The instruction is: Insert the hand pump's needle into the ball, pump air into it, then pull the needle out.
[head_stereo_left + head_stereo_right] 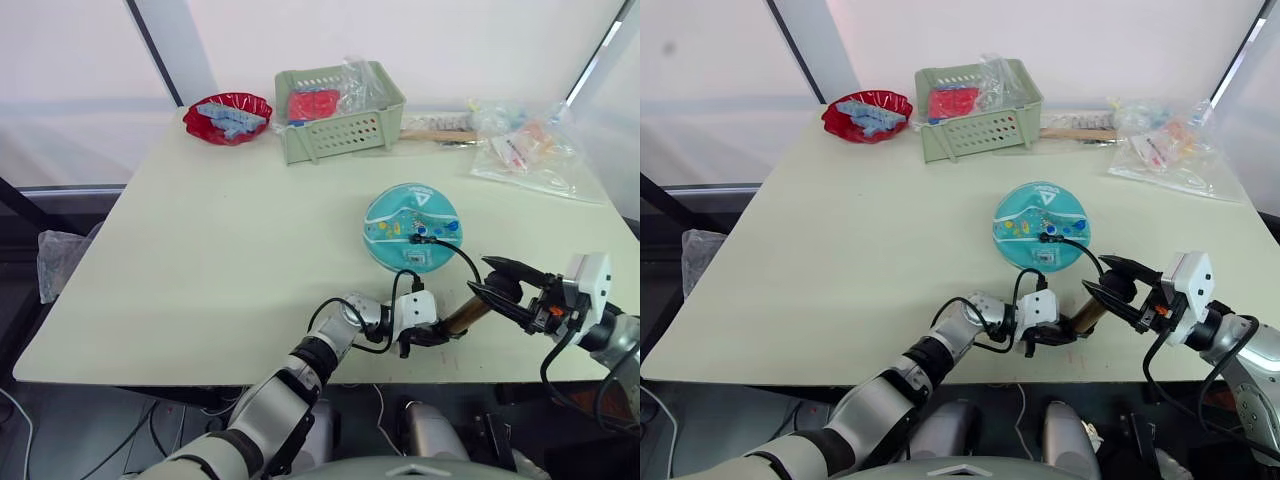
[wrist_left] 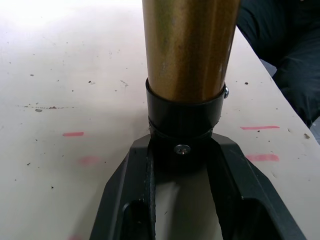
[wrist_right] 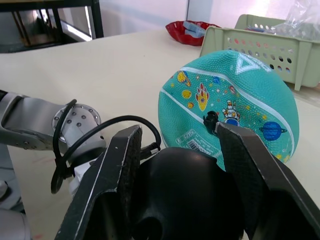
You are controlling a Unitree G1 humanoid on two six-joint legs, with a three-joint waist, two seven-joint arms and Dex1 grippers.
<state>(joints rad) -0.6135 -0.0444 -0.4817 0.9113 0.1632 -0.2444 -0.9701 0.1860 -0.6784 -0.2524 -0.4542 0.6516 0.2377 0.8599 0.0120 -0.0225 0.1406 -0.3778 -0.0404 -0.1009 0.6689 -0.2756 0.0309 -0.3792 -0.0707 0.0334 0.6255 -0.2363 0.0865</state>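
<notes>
The teal ball [image 1: 412, 227] lies on the table right of centre and looks somewhat flattened. The needle's black fitting [image 3: 210, 120] sits against the ball's top; its metal pin is hidden. A thin black hose [image 1: 462, 255] curves from there to the hand pump [image 1: 462, 315], which lies tilted near the table's front edge. My left gripper [image 1: 432, 335] is shut on the black end cap [image 2: 185, 122] below the bronze cylinder [image 2: 187, 45]. My right gripper [image 1: 490, 280] is shut around the pump's black handle [image 3: 187, 195] at the other end.
At the back of the table stand a green basket [image 1: 340, 110] with red packets and a red bowl [image 1: 228, 117]. Clear plastic bags [image 1: 525, 145] and a wooden stick [image 1: 435, 135] lie at the back right. The table's front edge [image 1: 200, 375] runs just below the pump.
</notes>
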